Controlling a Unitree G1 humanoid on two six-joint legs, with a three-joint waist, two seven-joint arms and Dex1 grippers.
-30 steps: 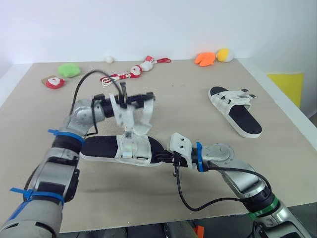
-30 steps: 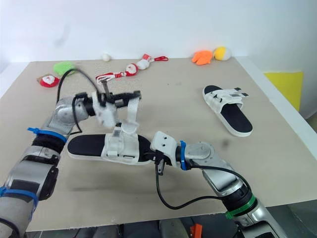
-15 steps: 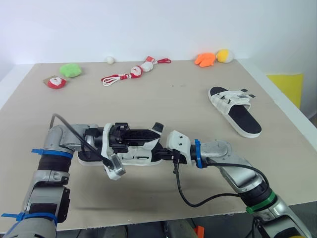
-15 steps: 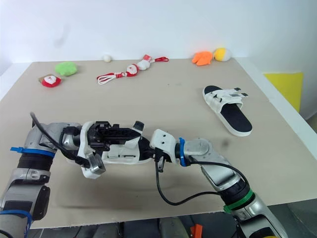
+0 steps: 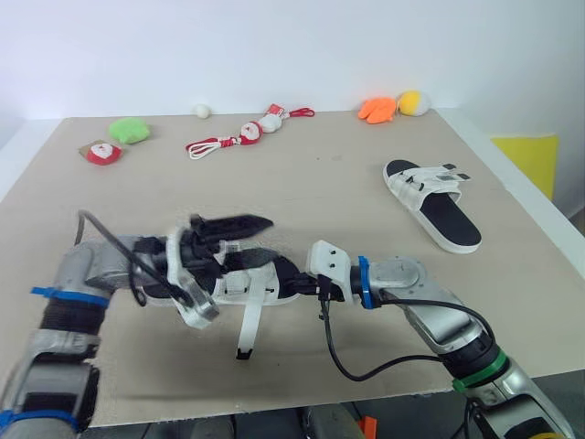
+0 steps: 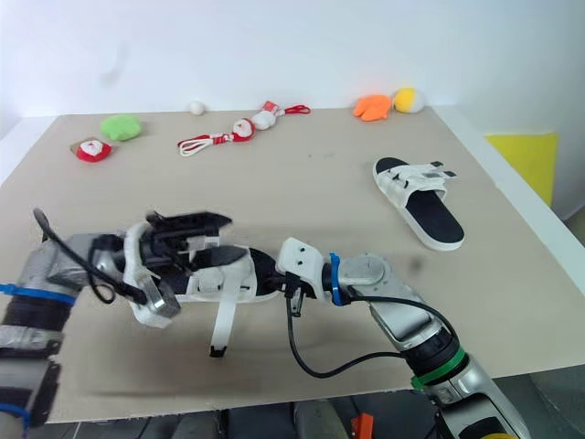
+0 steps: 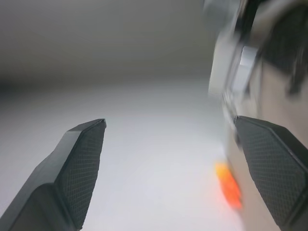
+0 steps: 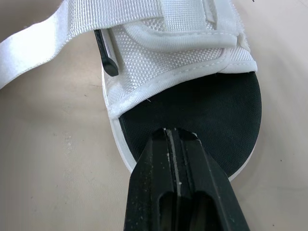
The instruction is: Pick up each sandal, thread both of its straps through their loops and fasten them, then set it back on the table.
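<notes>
The near sandal (image 5: 239, 282), black-soled with white straps, lies flat on the table (image 5: 329, 192) in front of me. One white strap (image 5: 249, 320) trails loose from it onto the table toward the front edge. My left gripper (image 5: 260, 240) hovers just over the sandal's strap part, fingers (image 7: 82, 159) wide open with nothing between them. My right gripper (image 8: 174, 139) is shut, its tip resting on the black footbed at the sandal's toe end (image 8: 211, 120). The second sandal (image 5: 432, 203) lies at the far right, with its straps across it.
Small plush toys line the back edge: a green one (image 5: 129, 129), a red and white one (image 5: 101, 152), a corded figure (image 5: 247, 133), an orange one (image 5: 377, 109) and a yellow one (image 5: 415, 101). A yellow object (image 5: 530, 155) sits beyond the table's right edge.
My left gripper moved across from holding the strap up, opened and let it go. The strap now lies loose on the table. The right gripper stays on the toe.
</notes>
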